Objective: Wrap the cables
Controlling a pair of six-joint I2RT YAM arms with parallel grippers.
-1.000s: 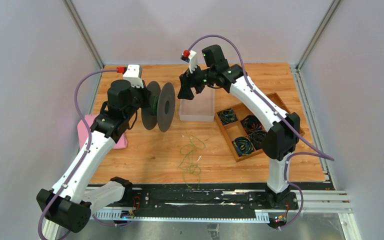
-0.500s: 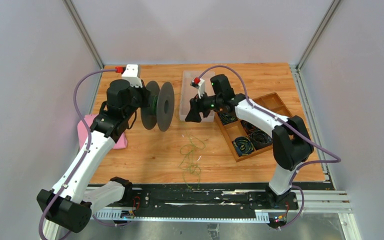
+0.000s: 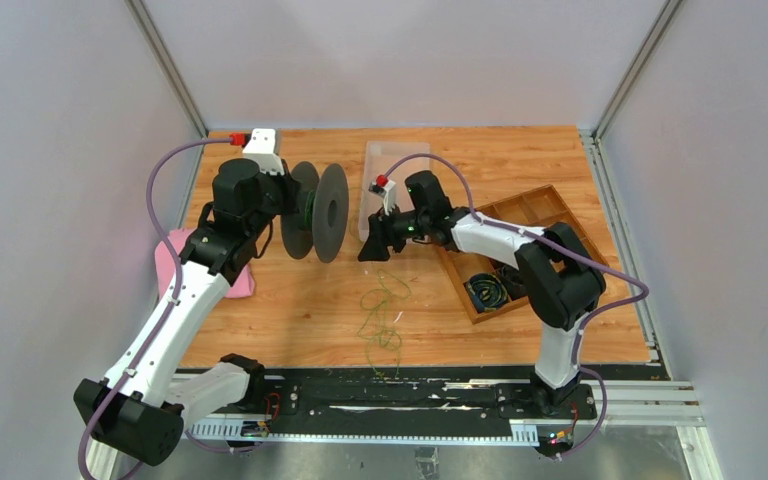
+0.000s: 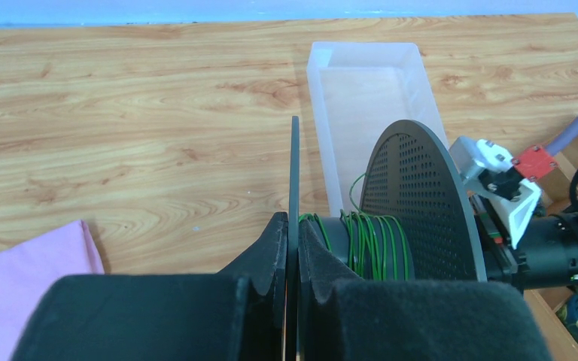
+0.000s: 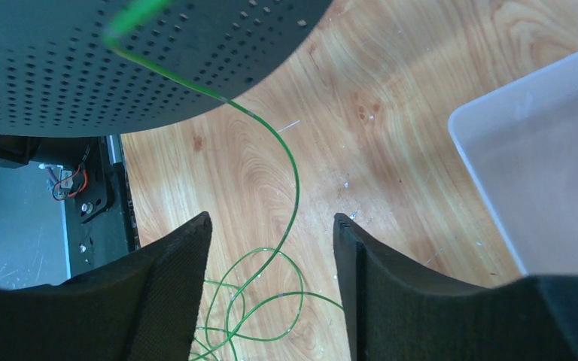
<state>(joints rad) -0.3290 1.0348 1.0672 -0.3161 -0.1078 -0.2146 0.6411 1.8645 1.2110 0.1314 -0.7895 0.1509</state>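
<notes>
A black spool (image 3: 317,212) with two perforated discs is held above the table. My left gripper (image 4: 293,226) is shut on its near disc (image 4: 295,180). Thin green cable (image 4: 366,244) is wound on the hub. From the spool the green cable (image 5: 290,173) hangs down to a loose tangle (image 3: 381,315) on the table. My right gripper (image 5: 271,226) is open and empty, just right of the spool and above the tangle; it also shows in the top view (image 3: 372,250). The cable runs between its fingers without touching them.
A clear plastic bin (image 3: 396,190) stands behind my right gripper. A wooden tray (image 3: 550,205) with coiled cables in its compartments lies at the right. A pink cloth (image 3: 172,255) lies at the left under my left arm.
My right gripper has come down from high beside the spool to low over the table, toward the near side and slightly left. The left arm and spool have not moved.
</notes>
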